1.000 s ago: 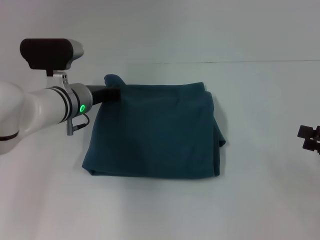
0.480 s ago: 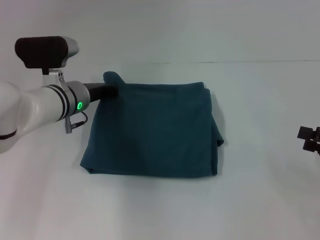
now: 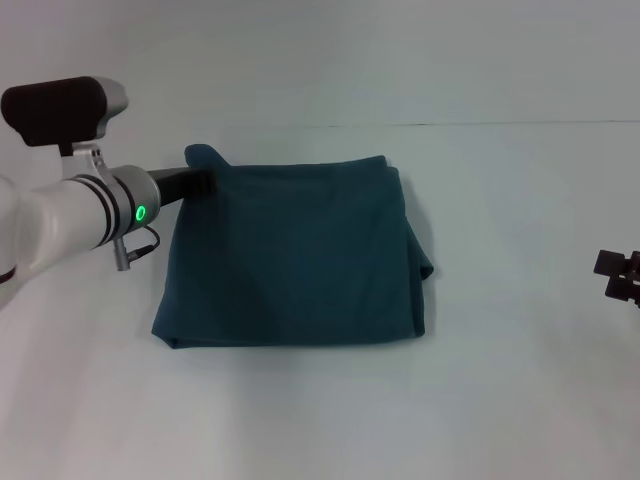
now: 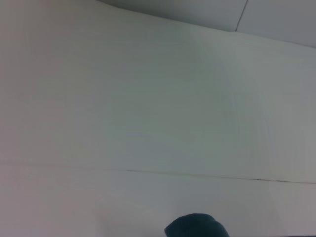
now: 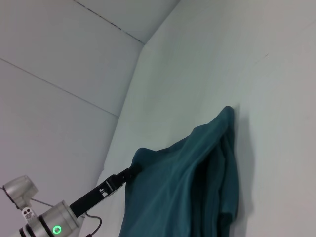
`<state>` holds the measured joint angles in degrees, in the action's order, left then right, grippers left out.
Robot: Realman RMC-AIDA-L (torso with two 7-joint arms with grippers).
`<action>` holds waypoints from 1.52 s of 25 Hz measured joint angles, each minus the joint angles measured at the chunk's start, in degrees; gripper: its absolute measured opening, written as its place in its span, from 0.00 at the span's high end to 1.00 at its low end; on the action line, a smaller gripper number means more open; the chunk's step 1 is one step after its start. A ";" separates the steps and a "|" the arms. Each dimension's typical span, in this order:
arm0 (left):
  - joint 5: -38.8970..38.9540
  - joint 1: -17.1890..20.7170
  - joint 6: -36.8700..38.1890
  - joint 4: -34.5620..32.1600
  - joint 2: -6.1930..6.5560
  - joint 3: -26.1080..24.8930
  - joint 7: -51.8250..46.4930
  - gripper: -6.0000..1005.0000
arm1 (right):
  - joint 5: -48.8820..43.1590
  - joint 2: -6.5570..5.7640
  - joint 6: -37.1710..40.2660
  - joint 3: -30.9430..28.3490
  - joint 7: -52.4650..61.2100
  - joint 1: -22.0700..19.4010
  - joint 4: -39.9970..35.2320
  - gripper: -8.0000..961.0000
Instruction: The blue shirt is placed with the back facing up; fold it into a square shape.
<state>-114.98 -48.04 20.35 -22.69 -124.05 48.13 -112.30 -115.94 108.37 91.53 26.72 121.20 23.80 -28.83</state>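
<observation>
Nearest you, the table (image 3: 300,420) runs bare and white along the front edge. Above that sits the shirt (image 3: 290,255), folded to a rough rectangle, plain side up, lying flat just left of the table's middle. Its front edge is fairly straight; the right edge is untidy, with layers stepping out and a small flap poking toward the right. No lettering shows.

Your left gripper (image 3: 205,180) sits at the shirt's far-left corner, reached in from the left on the white arm with the green light. The dark fingers meet the cloth right at that corner, where a small bump of fabric stands up beyond them. They look pinched on that corner, though the tips are buried in the cloth. From the right wrist view the same contact shows: black gripper (image 5: 129,173) touching the shirt (image 5: 192,182) at its raised corner. The left wrist view catches only a dark lump of shirt (image 4: 196,226) against the table.

Your right gripper (image 3: 622,277) is parked at the far right edge, well apart from the shirt; you cannot tell how its fingers stand.
</observation>
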 joint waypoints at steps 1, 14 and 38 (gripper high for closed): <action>0.01 0.13 0.12 -0.05 0.02 -0.08 0.06 0.92 | 0.00 0.00 -0.08 0.00 0.00 0.00 0.00 0.08; 0.03 0.49 0.19 -0.90 -0.04 0.66 0.66 0.89 | -0.08 0.04 -0.15 0.00 0.00 0.10 0.00 0.08; 0.02 0.48 -0.05 -1.30 -0.04 0.59 0.32 0.76 | -0.08 0.09 -0.06 0.00 0.02 -0.10 0.00 0.08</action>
<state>-114.96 -47.56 20.30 -24.00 -124.10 48.71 -111.98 -116.02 108.46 91.47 26.72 121.22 23.70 -28.83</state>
